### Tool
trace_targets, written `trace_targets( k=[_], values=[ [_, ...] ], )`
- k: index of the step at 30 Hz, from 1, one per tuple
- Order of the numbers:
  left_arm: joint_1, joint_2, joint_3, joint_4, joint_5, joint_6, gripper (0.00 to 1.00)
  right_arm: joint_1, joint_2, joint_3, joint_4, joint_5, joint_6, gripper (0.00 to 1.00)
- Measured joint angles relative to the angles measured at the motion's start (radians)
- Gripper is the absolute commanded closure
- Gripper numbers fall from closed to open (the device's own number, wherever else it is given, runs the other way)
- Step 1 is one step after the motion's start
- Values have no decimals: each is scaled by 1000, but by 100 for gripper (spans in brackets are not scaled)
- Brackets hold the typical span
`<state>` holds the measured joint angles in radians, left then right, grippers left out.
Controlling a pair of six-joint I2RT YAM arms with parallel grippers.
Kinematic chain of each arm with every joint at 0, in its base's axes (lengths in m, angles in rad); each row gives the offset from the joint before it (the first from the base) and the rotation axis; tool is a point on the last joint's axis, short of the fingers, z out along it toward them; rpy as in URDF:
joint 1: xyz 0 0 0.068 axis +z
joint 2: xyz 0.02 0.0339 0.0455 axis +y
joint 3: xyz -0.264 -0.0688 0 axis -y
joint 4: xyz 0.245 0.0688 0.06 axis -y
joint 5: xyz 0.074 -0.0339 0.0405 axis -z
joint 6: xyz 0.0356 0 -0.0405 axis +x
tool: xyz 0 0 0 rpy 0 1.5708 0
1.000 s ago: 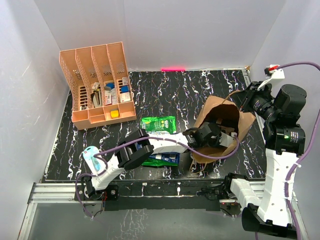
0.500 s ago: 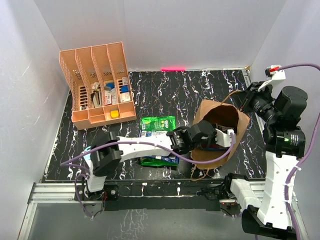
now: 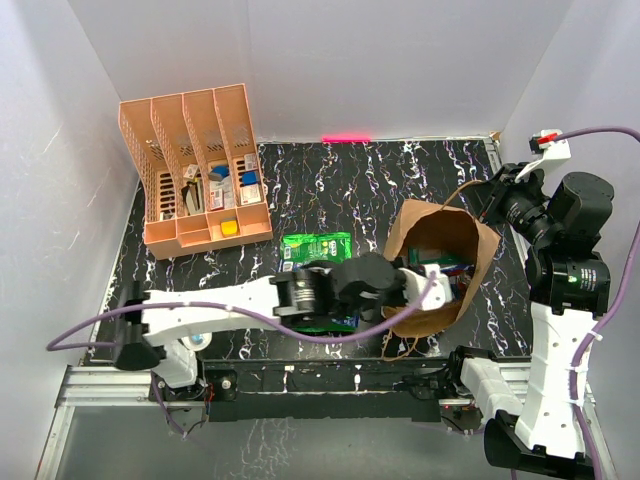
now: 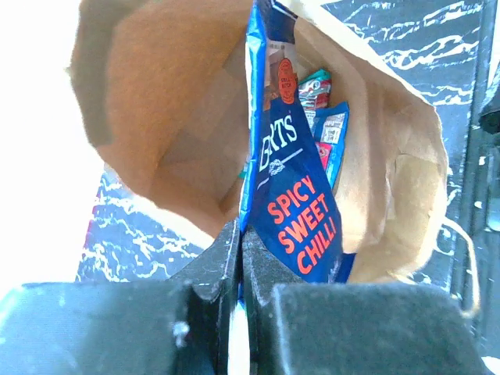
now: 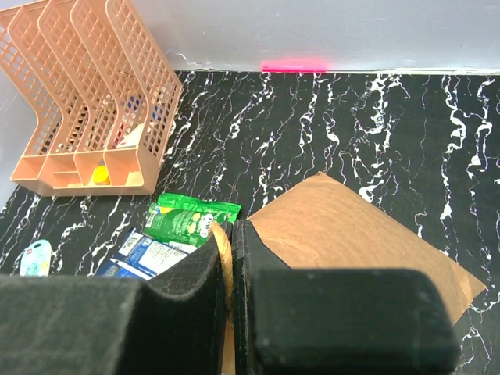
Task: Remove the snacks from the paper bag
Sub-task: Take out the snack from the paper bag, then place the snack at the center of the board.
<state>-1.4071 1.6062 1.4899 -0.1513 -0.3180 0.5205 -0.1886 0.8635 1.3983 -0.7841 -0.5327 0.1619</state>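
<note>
The brown paper bag (image 3: 478, 248) lies tilted on the right of the table, its mouth facing left. My left gripper (image 4: 241, 234) is at that mouth (image 3: 428, 284), shut on the lower edge of a blue "Spicy Sweet Chilli" snack packet (image 4: 293, 187) that sticks half out of the bag (image 4: 172, 117). More packets (image 4: 322, 87) lie deeper inside. My right gripper (image 5: 232, 234) is shut on the bag's twisted paper handle (image 5: 225, 254), holding it up above the bag (image 5: 351, 234). A green packet (image 3: 316, 247) and a blue and white packet (image 5: 144, 256) lie on the table left of the bag.
A peach-orange file organiser (image 3: 195, 165) with small stationery stands at the back left. A light-blue and white oval gadget (image 5: 35, 258) lies near the front left edge. My left arm stretches across the front of the table. White walls close the sides and back.
My left gripper has drawn back from deep inside the bag to its mouth, bringing the blue packet with it. The bag has tipped slightly. The right gripper has held still.
</note>
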Motion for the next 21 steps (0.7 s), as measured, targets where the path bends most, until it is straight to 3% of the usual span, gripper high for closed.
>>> trace_targets(
  k=[5,11,21],
  values=[
    [2,-205,2,-110,6,-117,100,4,0,-1,2,3,0,92],
    [2,-349,138,-309,-64,-208,100,5,-5,-2,2,4,-1,92],
    [36,-462,-71,-494,-391,-196,100,8,-18,-9,2,11,-4,92]
  ],
)
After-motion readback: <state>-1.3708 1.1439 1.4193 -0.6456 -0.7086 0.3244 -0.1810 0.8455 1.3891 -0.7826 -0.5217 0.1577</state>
